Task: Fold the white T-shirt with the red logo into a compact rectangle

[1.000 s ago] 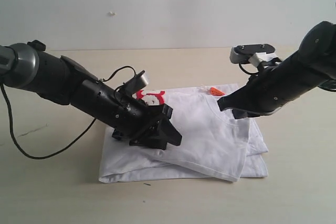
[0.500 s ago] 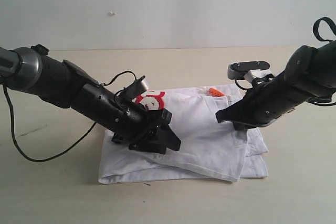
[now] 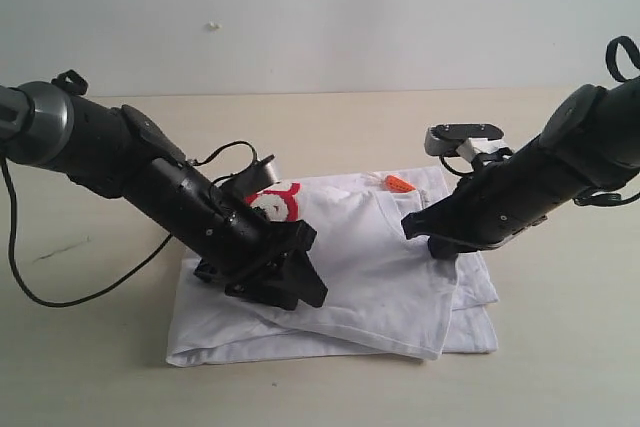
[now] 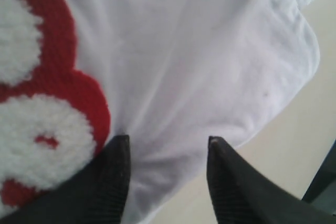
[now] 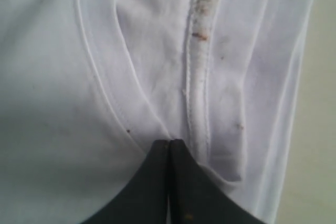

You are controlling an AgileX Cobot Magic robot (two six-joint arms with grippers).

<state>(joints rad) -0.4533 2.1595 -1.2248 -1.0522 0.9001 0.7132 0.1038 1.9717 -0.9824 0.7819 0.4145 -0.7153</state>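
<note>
The white T-shirt (image 3: 375,252) lies partly folded on the pale worktop (image 3: 330,127), a flat, uneven stack of layers. A broad upper flap crosses the middle, and lower layers stick out along the near edge and on the right. Most of the red logo (image 3: 277,201) is covered; only a rounded piece of fuzzy white lettering with a thick red outline shows beside the left arm. A small orange tag (image 3: 399,184) sits at the far edge near the collar (image 5: 100,77). In the right wrist view the cloth has double stitching, and a seam strip is flecked with dark lint. The left gripper (image 4: 165,145) is released, its two dark fingers spread with their tips resting on the white fabric just beside the logo. The right gripper (image 5: 169,148) is clenched, pinching the shirt at the collar seam.
</note>
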